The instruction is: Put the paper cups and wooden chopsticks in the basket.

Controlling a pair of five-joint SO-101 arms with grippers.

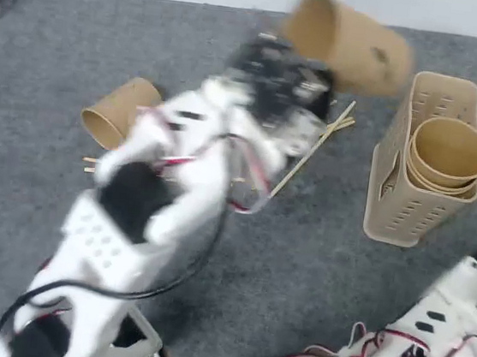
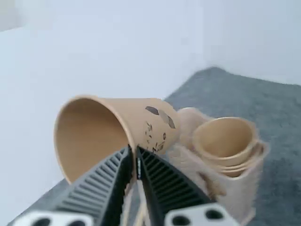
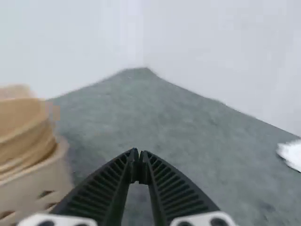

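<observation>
The grey surface (image 1: 298, 263) carries everything. The left arm (image 1: 169, 179) stretches across it, and the right arm (image 1: 427, 338) sits low near the front edge.

The basket (image 1: 399, 205) stands upright on the surface, beyond and below the left fingers (image 2: 133, 157) in the left wrist view, where it (image 2: 221, 186) appears past the fingertips. It also (image 3: 33, 183) sits just beside the right fingers (image 3: 139, 157). Stacked cups (image 1: 448, 151) are nested inside it, mouths up, their rims rising above the basket wall (image 2: 225, 136) (image 3: 21, 125).

The left fingers pinch the rim of the held cup (image 2: 108, 127), one finger inside the mouth and one outside, with the wall clamped between them. That cup (image 1: 349, 40) is tipped on its side, held up off the surface, its open mouth turned back toward the wrist and its base pointing away from the fingers toward the basket.

The right fingers are pressed together with nothing between them, pointing out over bare surface.

A lying cup (image 1: 121, 112) rests on its side on the surface, well apart from the left fingers, on the side away from the basket.

Chopsticks (image 1: 310, 152) lie on the surface near the left fingers. Thin stick ends (image 1: 89, 163) poke out just beside the lying cup.
</observation>
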